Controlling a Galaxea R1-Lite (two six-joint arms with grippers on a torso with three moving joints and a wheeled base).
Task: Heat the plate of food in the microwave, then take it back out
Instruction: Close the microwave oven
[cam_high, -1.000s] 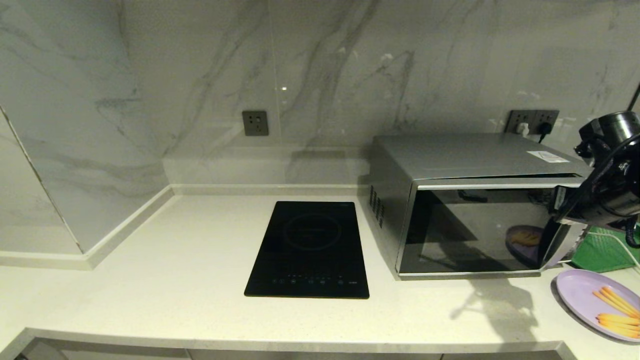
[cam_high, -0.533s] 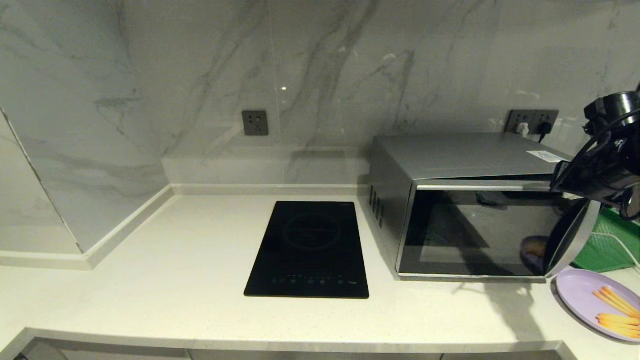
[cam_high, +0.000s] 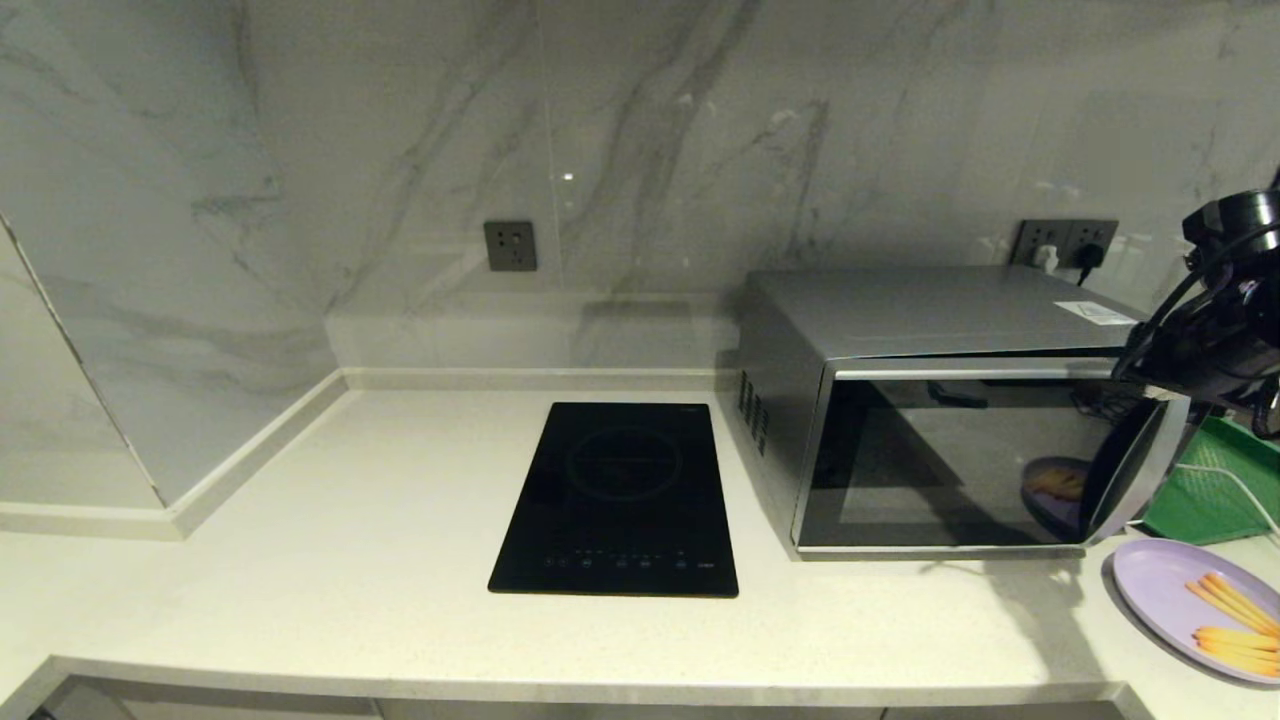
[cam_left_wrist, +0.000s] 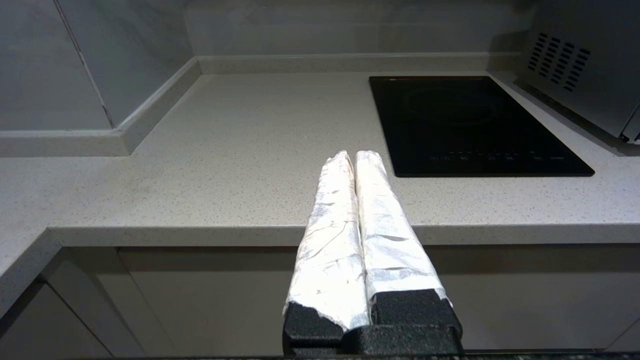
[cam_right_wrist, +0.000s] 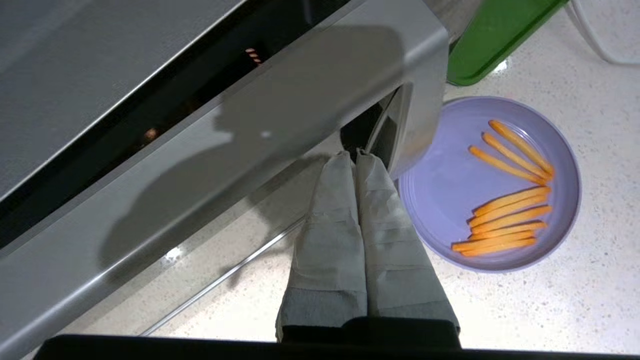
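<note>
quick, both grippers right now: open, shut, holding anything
Left gripper: shut, holding nothing, parked over the counter edge.
Right gripper: shut, holding nothing, tips at the microwave door handle.

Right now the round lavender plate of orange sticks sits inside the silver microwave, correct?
No. The round lavender plate of orange sticks sits on the pale counter, outside the silver microwave, as the right wrist view shows.

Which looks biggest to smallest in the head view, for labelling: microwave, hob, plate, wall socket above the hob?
1. microwave
2. hob
3. plate, though cut off by the frame edge
4. wall socket
</note>
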